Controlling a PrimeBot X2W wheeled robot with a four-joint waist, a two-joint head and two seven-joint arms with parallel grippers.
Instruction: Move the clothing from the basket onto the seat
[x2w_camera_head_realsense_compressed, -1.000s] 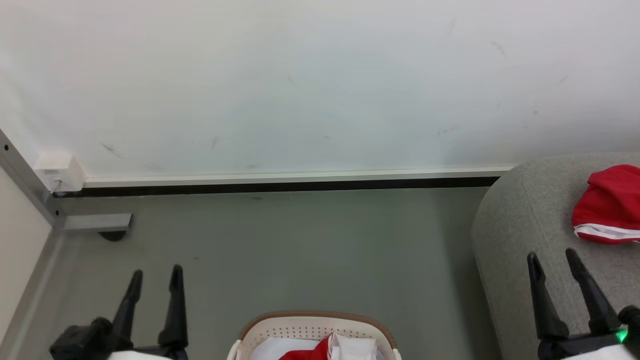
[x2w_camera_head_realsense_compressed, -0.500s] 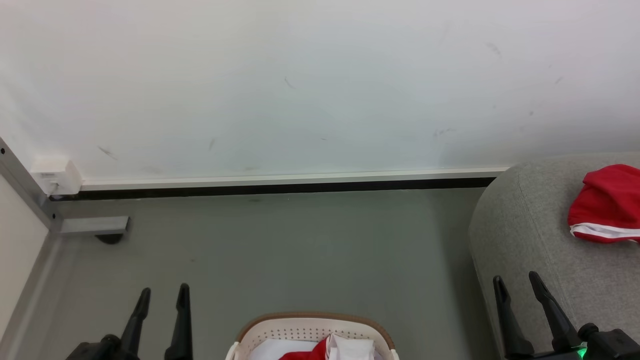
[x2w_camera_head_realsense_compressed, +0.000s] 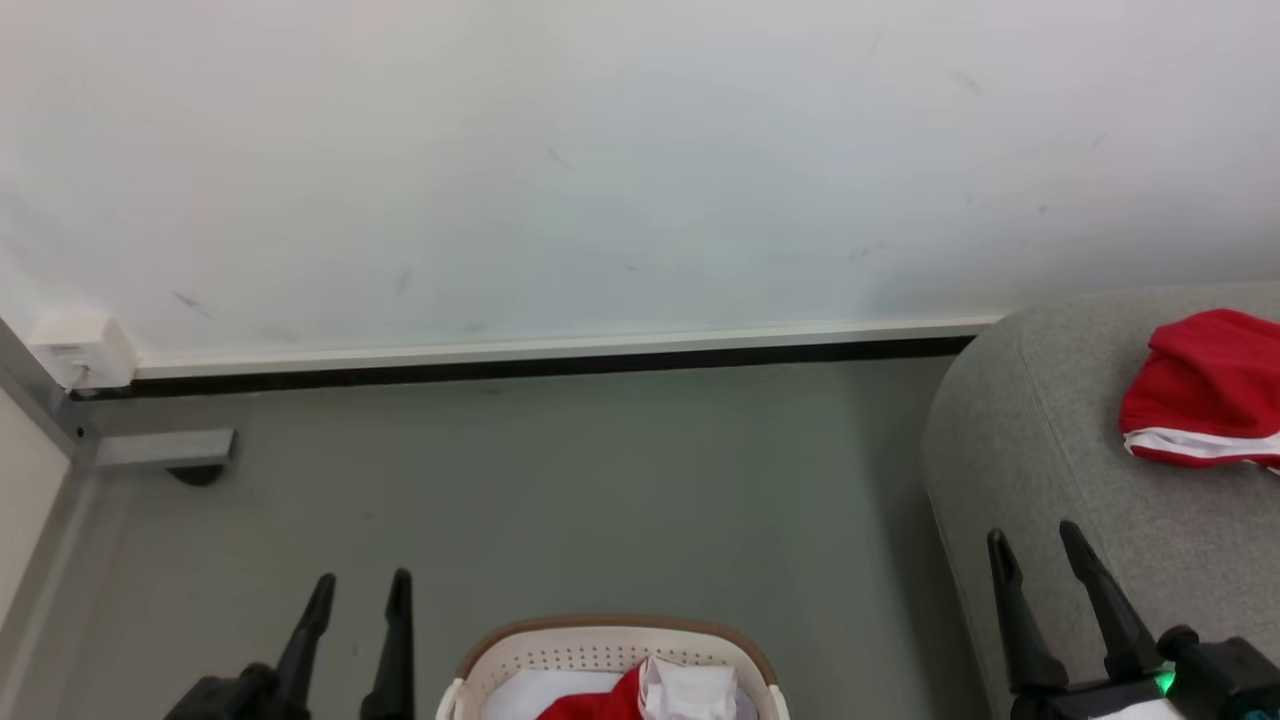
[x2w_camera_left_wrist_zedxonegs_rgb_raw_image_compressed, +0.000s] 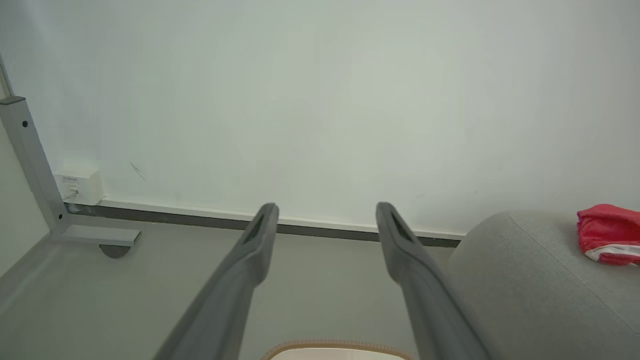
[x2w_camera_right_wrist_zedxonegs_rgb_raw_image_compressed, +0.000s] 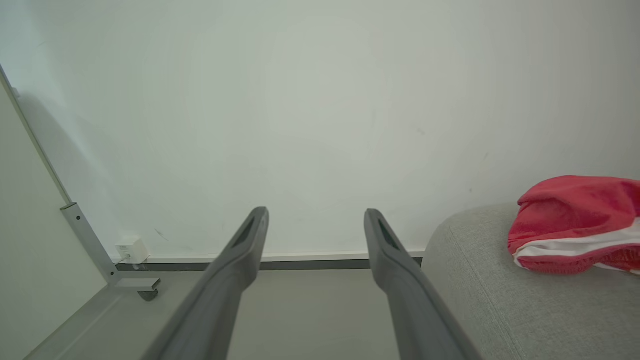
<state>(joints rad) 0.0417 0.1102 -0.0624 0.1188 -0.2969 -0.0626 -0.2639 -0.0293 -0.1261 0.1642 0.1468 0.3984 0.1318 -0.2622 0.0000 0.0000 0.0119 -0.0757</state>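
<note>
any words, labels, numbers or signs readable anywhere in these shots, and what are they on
No text here can be read.
white box at the foot of the wall: a small dark marking, too small to read.
red garment on the sofa: white trim, no lettering showing.
basket: no label showing.

My head camera looks forward and down, with the basket's (x2w_camera_head_realsense_compressed: 600, 655) far rim at the bottom edge, the floor (x2w_camera_head_realsense_compressed: 600, 480) and wall (x2w_camera_head_realsense_compressed: 640, 150) ahead, and the seat (x2w_camera_head_realsense_compressed: 1050, 450) at right. The left tool (x2w_camera_head_realsense_compressed: 363, 578) and right tool (x2w_camera_head_realsense_compressed: 1032, 531) stand in the lower corners. Both wrist cameras sit low, facing that wall along their own fingers. All three views share the skirting (x2w_camera_head_realsense_compressed: 560, 348), the seat's corner and the red garment (x2w_camera_head_realsense_compressed: 1200, 390), which looks nearest in the right wrist view.
</note>
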